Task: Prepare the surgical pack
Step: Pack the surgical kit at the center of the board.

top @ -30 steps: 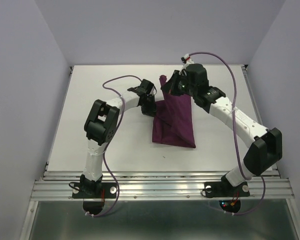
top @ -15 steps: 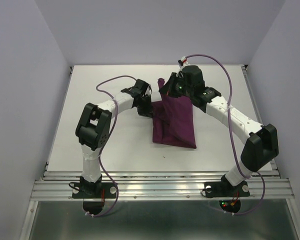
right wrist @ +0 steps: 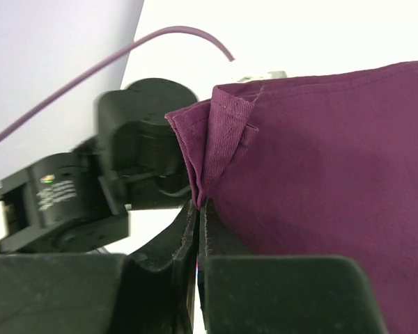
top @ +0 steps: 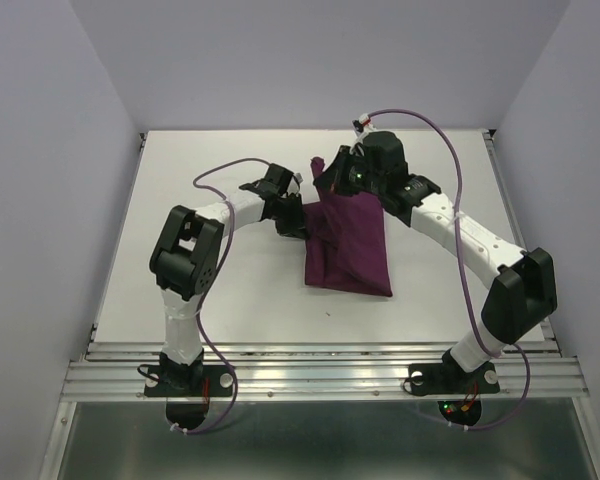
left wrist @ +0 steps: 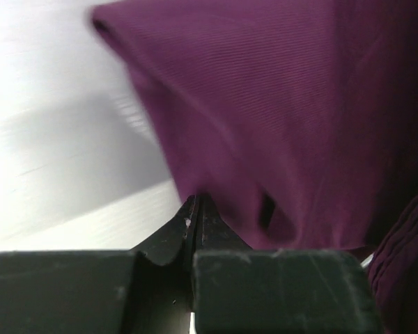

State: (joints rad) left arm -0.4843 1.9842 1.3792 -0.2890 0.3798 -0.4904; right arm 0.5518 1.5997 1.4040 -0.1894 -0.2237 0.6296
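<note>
The dark-purple cloth of the surgical pack lies folded in the middle of the white table, its far edge lifted. My left gripper is shut on the cloth's left edge, pinching the fabric between closed jaws. My right gripper is shut on the cloth's upper corner, which stands up above the table; its jaws meet at the fold. The left arm's wrist shows just behind that corner. Whatever lies under or inside the cloth is hidden.
Purple cables loop off both arms. Raised rails border the table on the left and right. A metal ledge runs along the near edge by the arm bases.
Both grippers have carried their held parts of the cloth a little to the left. The left arm's elbow has swung left and its cable loop has widened.
</note>
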